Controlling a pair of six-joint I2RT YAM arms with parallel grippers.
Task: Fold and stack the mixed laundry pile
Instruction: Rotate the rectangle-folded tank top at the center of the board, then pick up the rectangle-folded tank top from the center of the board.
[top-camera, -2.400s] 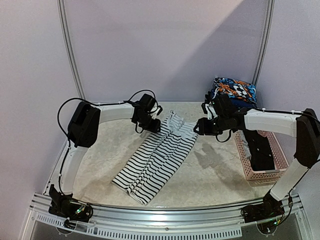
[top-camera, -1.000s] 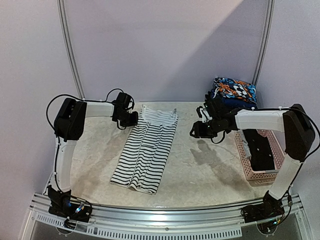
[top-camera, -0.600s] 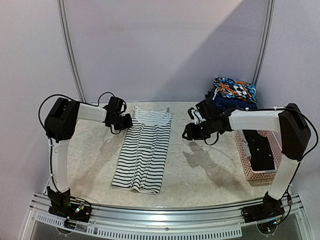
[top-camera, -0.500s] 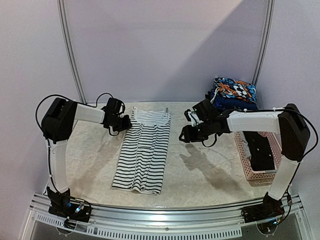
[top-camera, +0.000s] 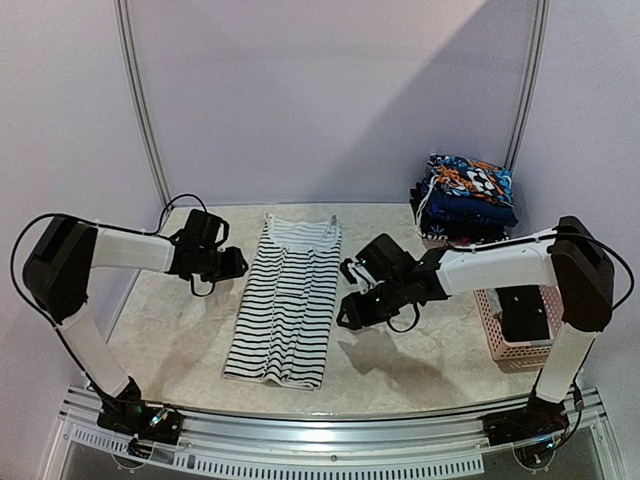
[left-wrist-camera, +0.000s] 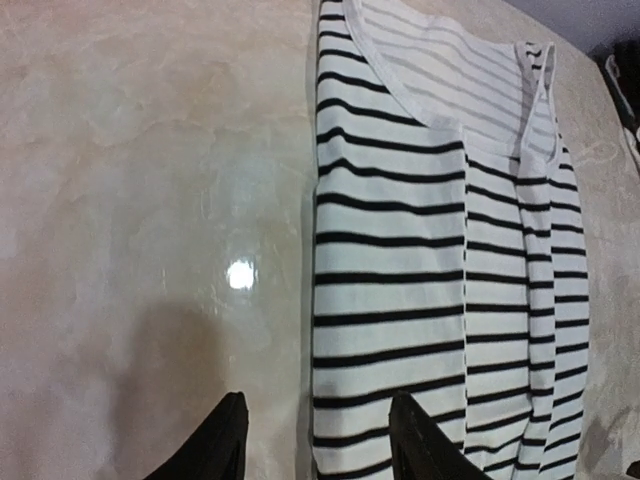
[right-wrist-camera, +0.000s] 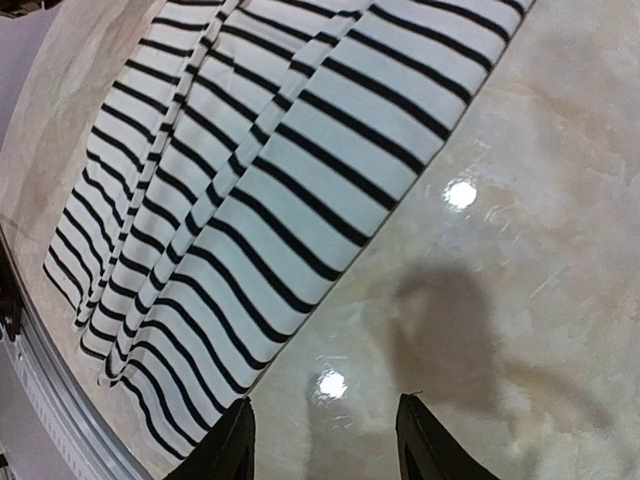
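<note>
The black-and-white striped soft garment (top-camera: 285, 300) lies flat on the pale marbled tabletop (top-camera: 420, 370). Its sides are folded in to make a narrow strip running twelve to six o'clock, which I judge readies it for an end-to-end fold. The left gripper (top-camera: 238, 265) hovers at its nine o'clock edge and the right gripper (top-camera: 345, 311) at three, each half-parted and empty, while the stack of folded clothes (top-camera: 468, 190) waits at two o'clock by the pink plastic lattice basket (top-camera: 520, 358).

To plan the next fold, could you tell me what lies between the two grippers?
The black-and-white striped top lies flat between the left gripper and the right gripper, as the top view shows.
</note>
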